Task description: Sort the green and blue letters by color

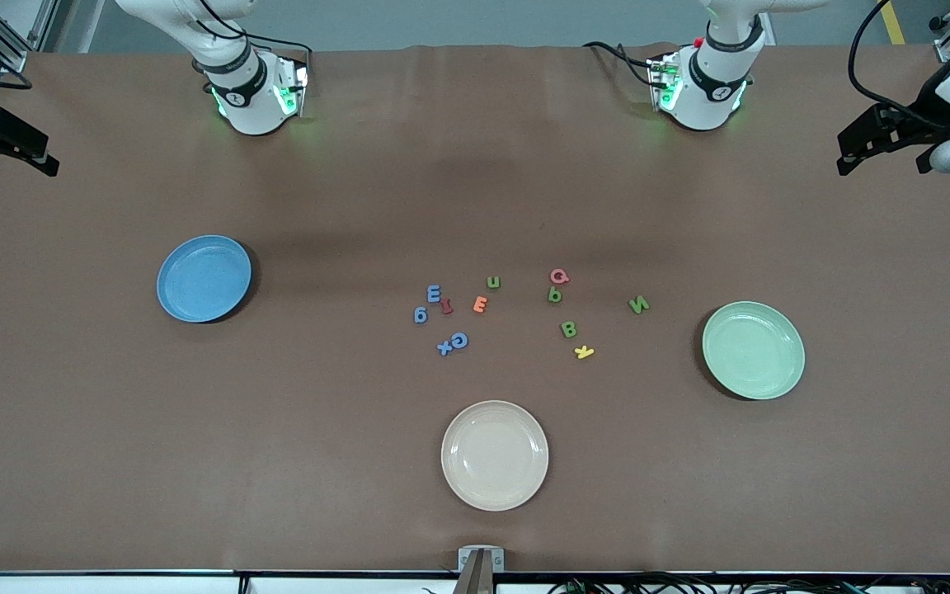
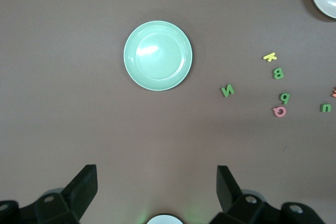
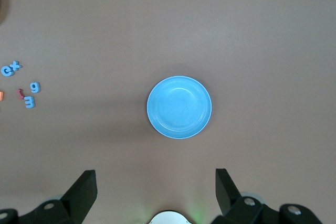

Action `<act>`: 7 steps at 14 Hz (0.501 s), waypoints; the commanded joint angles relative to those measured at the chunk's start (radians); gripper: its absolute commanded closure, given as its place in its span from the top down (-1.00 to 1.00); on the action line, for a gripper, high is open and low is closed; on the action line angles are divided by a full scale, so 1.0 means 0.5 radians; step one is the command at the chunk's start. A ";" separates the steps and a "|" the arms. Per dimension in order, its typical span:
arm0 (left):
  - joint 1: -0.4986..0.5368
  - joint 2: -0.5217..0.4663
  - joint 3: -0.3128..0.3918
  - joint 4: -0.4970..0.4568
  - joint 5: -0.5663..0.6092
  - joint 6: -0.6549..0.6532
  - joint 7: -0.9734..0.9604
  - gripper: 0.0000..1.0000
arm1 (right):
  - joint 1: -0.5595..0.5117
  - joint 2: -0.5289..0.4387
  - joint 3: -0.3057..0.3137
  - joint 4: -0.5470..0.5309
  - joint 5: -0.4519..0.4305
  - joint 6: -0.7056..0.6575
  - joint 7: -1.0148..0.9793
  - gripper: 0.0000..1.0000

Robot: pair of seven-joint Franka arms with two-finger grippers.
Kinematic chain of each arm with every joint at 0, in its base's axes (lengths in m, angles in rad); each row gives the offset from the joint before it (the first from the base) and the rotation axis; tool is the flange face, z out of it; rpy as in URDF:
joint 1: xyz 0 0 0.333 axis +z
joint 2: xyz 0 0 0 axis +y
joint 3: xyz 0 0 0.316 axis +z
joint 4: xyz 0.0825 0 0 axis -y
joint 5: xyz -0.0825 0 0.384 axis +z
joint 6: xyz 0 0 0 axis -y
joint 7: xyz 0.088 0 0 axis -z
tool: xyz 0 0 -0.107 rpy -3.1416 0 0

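Note:
Four blue letters lie mid-table: E (image 1: 434, 293), g (image 1: 420, 314), G (image 1: 459, 339) and x (image 1: 444, 347). Toward the left arm's end of that cluster lie four green letters: u (image 1: 493, 282), b (image 1: 555, 294), B (image 1: 569, 329) and N (image 1: 638, 304). My left gripper (image 2: 156, 171) hangs open and empty high over the table beside the green plate (image 2: 157, 55). My right gripper (image 3: 155, 174) hangs open and empty high beside the blue plate (image 3: 179, 107). Both arms wait, far from the letters.
The blue plate (image 1: 204, 278) sits toward the right arm's end, the green plate (image 1: 753, 350) toward the left arm's end, and a cream plate (image 1: 495, 454) nearest the front camera. A pink Q (image 1: 558, 275), red letter (image 1: 447, 308), orange E (image 1: 480, 304) and yellow k (image 1: 583, 352) lie among the letters.

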 commanded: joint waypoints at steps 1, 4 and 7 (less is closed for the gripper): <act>0.006 0.028 -0.008 0.056 0.034 -0.044 0.035 1.00 | -0.003 0.017 0.002 0.035 -0.017 -0.018 -0.012 1.00; 0.006 0.052 -0.011 0.059 0.022 -0.044 0.038 1.00 | 0.007 0.032 -0.001 0.035 -0.017 -0.021 -0.003 1.00; -0.052 0.257 -0.087 0.142 0.025 -0.035 -0.011 1.00 | -0.015 0.274 -0.001 0.062 0.005 0.000 -0.018 1.00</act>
